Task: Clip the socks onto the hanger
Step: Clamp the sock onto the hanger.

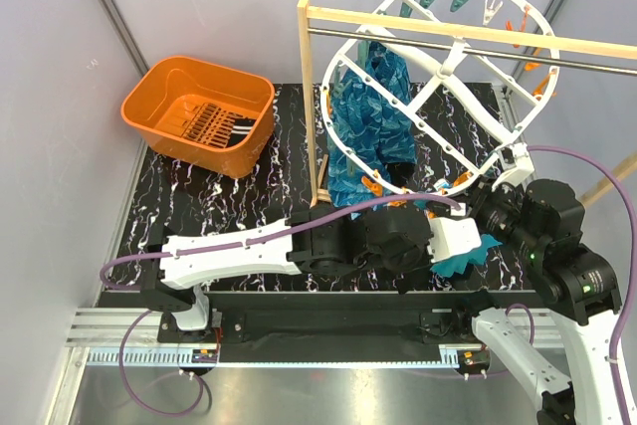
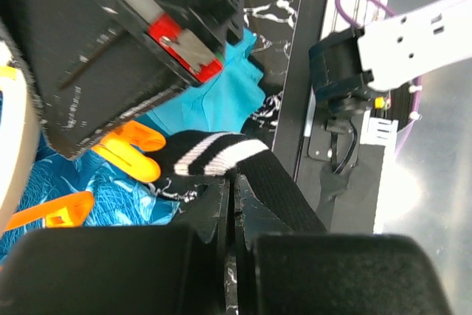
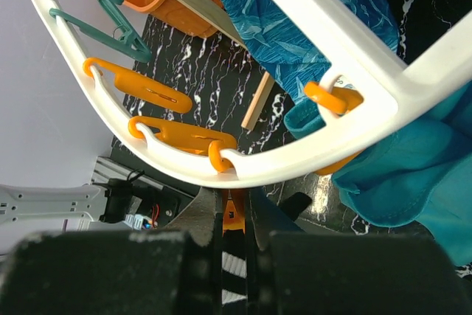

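nearest us, the left gripper (image 2: pixel 230 191) has its jaws pinched flat on the sock (image 2: pixel 214 154), black with white stripes. it holds the sock by one end under the hanger's lower rim, so the free striped end sticks out toward the clips. just beside it, the right gripper (image 3: pixel 234 201) has narrow jaws squeezing an orange clip (image 3: pixel 234 219) that hangs from that rim. we judge that the squeeze is meant to open the clip's mouth for the sock, a strip of which shows just beneath the clip.

the hanger (image 3: pixel 376 86) tilts above both grippers, which brings its low edge within reach. a teal cloth (image 3: pixel 413 160) hangs from a clip on that low edge. a blue patterned cloth (image 1: pixel 363 111) hangs within the hanger's left half. the wooden rack (image 1: pixel 418 25) crosses in front of the hanger's top and carries it.

far left of the hanger sits the orange basket (image 1: pixel 159 97), with what looks like a second sock (image 1: pixel 221 127) waiting inside.

we can read no brand, label or writing anywhere.
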Robot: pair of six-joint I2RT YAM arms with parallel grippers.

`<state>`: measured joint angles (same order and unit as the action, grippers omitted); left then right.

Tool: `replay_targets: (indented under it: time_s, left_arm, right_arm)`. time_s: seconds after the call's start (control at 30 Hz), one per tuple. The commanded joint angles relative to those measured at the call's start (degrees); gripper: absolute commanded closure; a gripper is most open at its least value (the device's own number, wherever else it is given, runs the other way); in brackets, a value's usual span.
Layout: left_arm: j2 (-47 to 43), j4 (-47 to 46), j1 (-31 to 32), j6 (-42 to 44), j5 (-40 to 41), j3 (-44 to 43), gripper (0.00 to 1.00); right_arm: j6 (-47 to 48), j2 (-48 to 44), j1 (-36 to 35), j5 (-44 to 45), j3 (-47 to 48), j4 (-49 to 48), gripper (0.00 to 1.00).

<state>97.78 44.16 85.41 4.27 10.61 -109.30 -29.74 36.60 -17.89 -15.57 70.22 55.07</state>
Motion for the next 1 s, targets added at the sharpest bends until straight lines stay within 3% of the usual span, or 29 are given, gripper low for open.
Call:
replay_targets:
  time_s: [0.0,0.67,0.97]
  left_arm:
    - [0.0,0.0,0.2,2.1,0.4,-2.1,1.00]
    - [5.1,8.4,-0.5,9.3,-2.7,-11.7,1.00]
    - [3.9,10.2,-1.1,12.0,-1.9,-10.0,1.00]
  right_arm:
    - [-0.3,2.0,-0.2,1.4,0.8,4.4,1.00]
    - [1.5,3.3,-0.1,1.3,0.4,5.3,1.00]
    - [3.5,4.5,-0.1,1.7,1.9,6.5,1.00]
